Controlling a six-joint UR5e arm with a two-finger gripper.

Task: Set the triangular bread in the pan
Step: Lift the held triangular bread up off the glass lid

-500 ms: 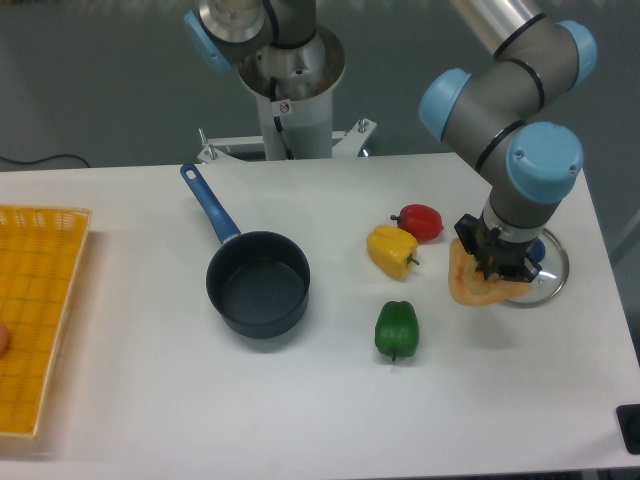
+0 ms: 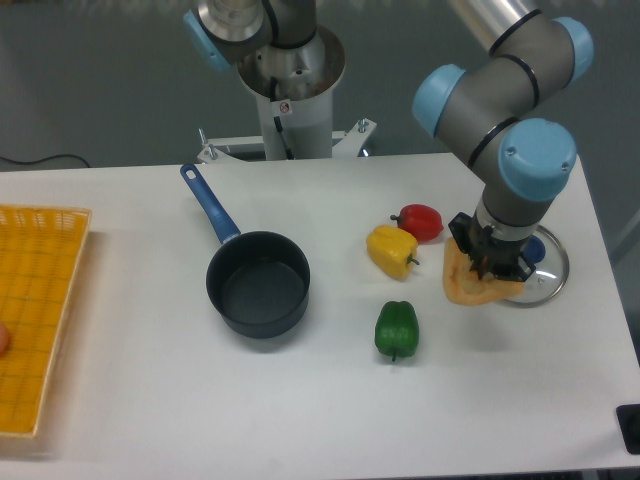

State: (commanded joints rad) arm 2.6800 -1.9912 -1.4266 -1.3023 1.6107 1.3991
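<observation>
Between the earlier frame and this one, the arm [image 2: 500, 90] had shifted a little toward the left of the frame, and the triangular bread [image 2: 464, 281] had moved the same way with it, while nothing else on the desk [image 2: 300, 400] had changed place. The jaws were clenched on the triangular bread, with the gripper [image 2: 490, 262] pressed down over its upper part. The bread sat at the right of the frame, tilted, its lower right corner overlapping the rim of the glass lid [image 2: 545, 272]; whether it was clear of the desk surface could not be told. The lid lay flat at the right edge of the desk, its blue knob partly hidden behind the gripper.

The pan [image 2: 258, 284] stood left of centre, well apart from the bread, dark inside and holding nothing, with its blue handle [image 2: 209, 204] pointing toward the upper left. Between pan and bread lay three peppers: a yellow pepper [image 2: 391, 250] and a red pepper [image 2: 421, 221] just beside each other, the red one nearer the top of the frame, and a green pepper [image 2: 397, 328] lower down, apart from both. At the far left edge of the frame rested a yellow basket [image 2: 35, 300].
</observation>
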